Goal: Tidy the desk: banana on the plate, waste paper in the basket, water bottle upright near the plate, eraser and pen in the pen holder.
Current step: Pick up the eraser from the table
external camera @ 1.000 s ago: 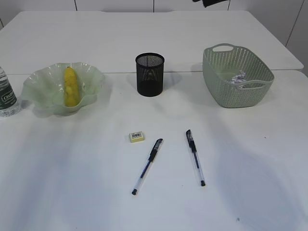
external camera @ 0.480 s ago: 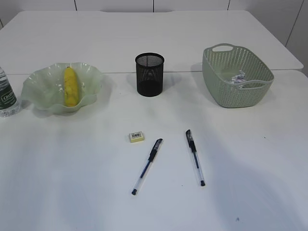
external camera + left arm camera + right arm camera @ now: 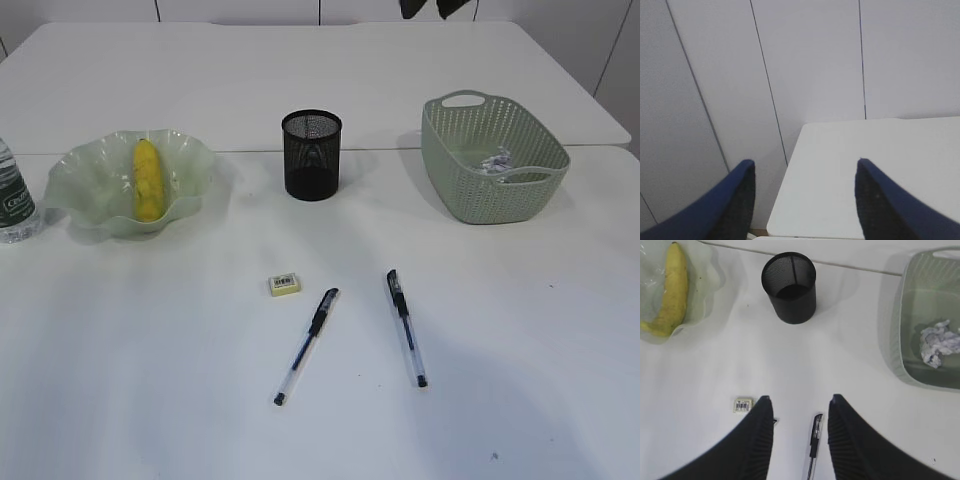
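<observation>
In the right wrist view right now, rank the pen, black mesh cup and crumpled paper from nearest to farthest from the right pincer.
1. Black-capped pen: between the right pincer fingertips.
2. Black wire-mesh cup: straight ahead.
3. Crumpled white paper: far right, inside the sage green perforated basket.

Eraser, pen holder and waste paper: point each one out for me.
eraser [image 3: 284,285], exterior view, on its printed sleeve.
pen holder [image 3: 311,165], exterior view, on its mesh wall.
waste paper [image 3: 939,342], right wrist view, middle of the crumpled ball.
</observation>
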